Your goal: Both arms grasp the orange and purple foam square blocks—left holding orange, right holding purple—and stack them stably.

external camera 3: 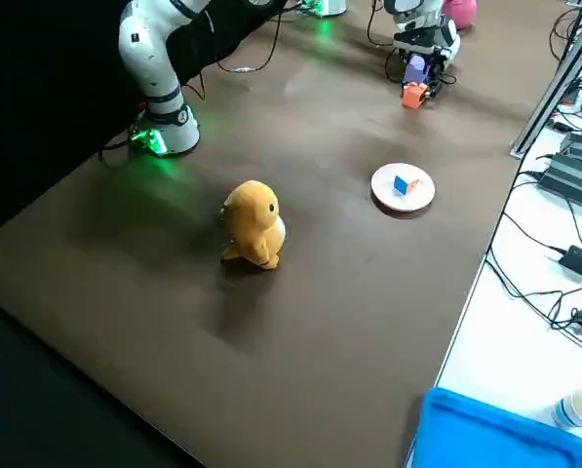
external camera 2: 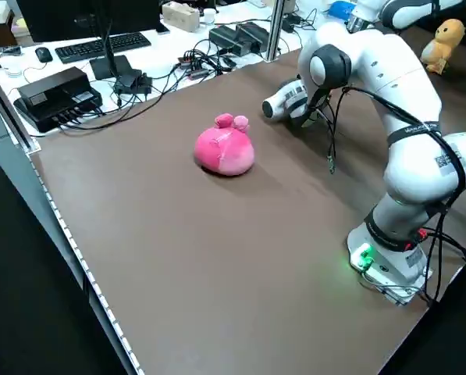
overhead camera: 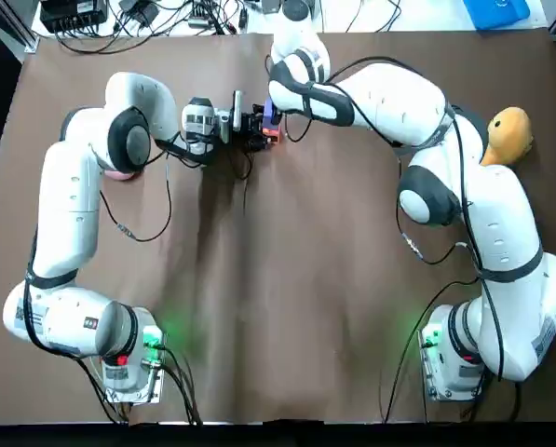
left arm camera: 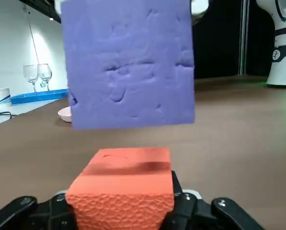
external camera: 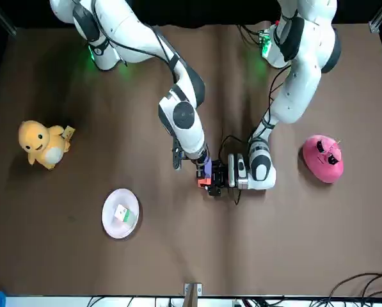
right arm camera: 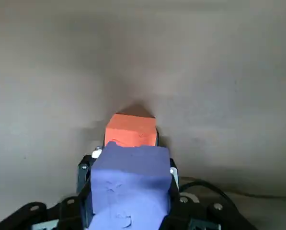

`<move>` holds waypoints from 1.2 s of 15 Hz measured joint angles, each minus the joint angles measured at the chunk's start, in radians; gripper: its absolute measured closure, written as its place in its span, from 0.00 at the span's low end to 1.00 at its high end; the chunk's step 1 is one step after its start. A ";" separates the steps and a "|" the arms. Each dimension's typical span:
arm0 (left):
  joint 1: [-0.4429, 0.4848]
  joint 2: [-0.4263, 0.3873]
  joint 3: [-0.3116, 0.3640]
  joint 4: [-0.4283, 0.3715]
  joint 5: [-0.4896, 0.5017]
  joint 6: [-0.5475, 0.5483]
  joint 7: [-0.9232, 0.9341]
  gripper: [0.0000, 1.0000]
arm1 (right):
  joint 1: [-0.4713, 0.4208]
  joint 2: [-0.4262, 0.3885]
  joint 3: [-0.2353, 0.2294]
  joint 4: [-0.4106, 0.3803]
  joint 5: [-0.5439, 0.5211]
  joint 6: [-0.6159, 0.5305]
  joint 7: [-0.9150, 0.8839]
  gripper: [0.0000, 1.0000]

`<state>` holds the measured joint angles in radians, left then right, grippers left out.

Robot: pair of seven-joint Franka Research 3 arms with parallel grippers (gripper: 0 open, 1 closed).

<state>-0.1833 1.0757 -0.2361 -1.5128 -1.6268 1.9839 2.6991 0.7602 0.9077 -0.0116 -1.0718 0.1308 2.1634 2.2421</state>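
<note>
Clenches the left hand [left arm camera: 124, 206] on two opposite sides of the orange block [left arm camera: 128, 167], low over the brown desk [overhead camera: 287, 279], at about 12 o'clock from its middle in the top view; lies level there, stretched in from 9 o'clock. Grips the purple block [left arm camera: 128, 62] in the right hand [right arm camera: 130, 178], fingers pressed on its flanks; points down at the desk from above. Holds purple straight over orange, faces roughly lined up; shows a thin gap between the two in the left wrist view, so near but not touching. Cannot tell whether orange rests on the desk or hangs just off it. Elsewhere, finds a yellow duck toy [overhead camera: 507, 133] at 2 o'clock beside the right arm's elbow; a pink plush [external camera 2: 225, 146] at 10 o'clock, partly under the left arm in the top view; a white plate [external camera 3: 378, 185] at about 2 o'clock from the blocks, well apart from them, carrying a small cube [external camera 3: 401, 184].
</note>
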 joint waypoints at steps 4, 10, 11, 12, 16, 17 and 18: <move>0.000 0.000 0.000 0.000 0.000 0.000 0.000 0.40 | -0.002 0.025 -0.005 0.000 -0.001 0.049 0.000 0.41; 0.000 0.000 0.000 0.000 0.000 0.000 -0.001 0.40 | -0.004 0.033 -0.010 0.000 -0.006 0.063 0.000 0.41; 0.000 0.000 0.000 0.000 0.000 0.000 -0.001 0.40 | -0.006 0.033 -0.011 0.000 -0.008 0.063 0.000 0.41; 0.000 0.000 0.000 0.000 0.000 0.000 -0.001 0.40 | -0.007 0.034 -0.011 0.000 -0.009 0.063 -0.001 0.41; 0.000 0.000 0.000 0.000 0.000 0.000 -0.001 0.40 | -0.007 0.036 -0.011 -0.010 -0.013 0.063 -0.001 0.41; 0.000 0.000 0.000 0.000 0.000 0.000 -0.001 0.40 | -0.007 0.037 -0.011 -0.015 -0.013 0.064 -0.001 0.41; 0.000 0.000 0.000 0.000 0.000 0.001 -0.001 0.40 | -0.007 0.037 -0.011 -0.015 -0.013 0.066 -0.001 0.41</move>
<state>-0.1833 1.0757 -0.2358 -1.5129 -1.6268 1.9846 2.6978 0.7535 0.9447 -0.0228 -1.0864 0.1181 2.2296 2.2414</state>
